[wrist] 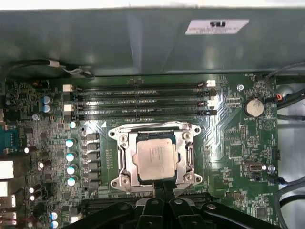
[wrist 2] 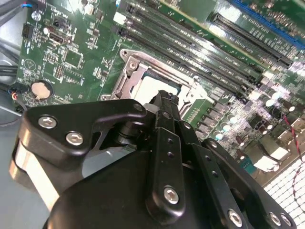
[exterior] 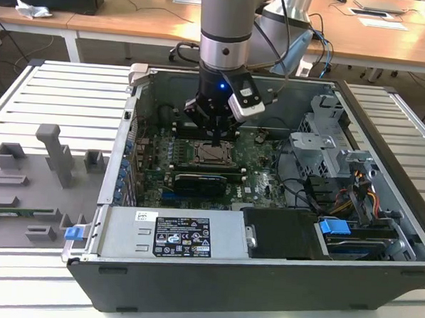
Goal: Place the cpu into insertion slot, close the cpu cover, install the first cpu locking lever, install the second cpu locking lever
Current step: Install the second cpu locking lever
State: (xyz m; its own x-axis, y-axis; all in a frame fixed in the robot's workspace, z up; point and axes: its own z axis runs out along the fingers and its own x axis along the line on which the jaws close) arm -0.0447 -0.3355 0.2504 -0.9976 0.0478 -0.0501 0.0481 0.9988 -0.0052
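The cpu [wrist: 155, 159], a silvery-grey square, lies flat in the insertion slot [wrist: 120, 182] on the green motherboard. The cpu cover [wrist: 125, 155], a silvery frame, lies down around it, and the chip shows through its square opening. My gripper [wrist: 164, 187] is shut with nothing between its black fingers, and its tips are at the socket's edge, just beside the chip. In the exterior view the gripper [exterior: 218, 141] hangs straight over the socket [exterior: 214, 154] inside the open computer case. In the second wrist view the fingers [wrist 2: 164, 102] cover part of the pale chip [wrist 2: 150, 88].
Long black memory slots [wrist: 140, 102] run beside the socket, and a row of capacitors [wrist: 71, 162] stands on another side. A black card [exterior: 208, 180], cables and a metal drive cage [exterior: 323, 147] fill the case. Grey fixtures [exterior: 56, 154] stand on the slatted table at the exterior view's left.
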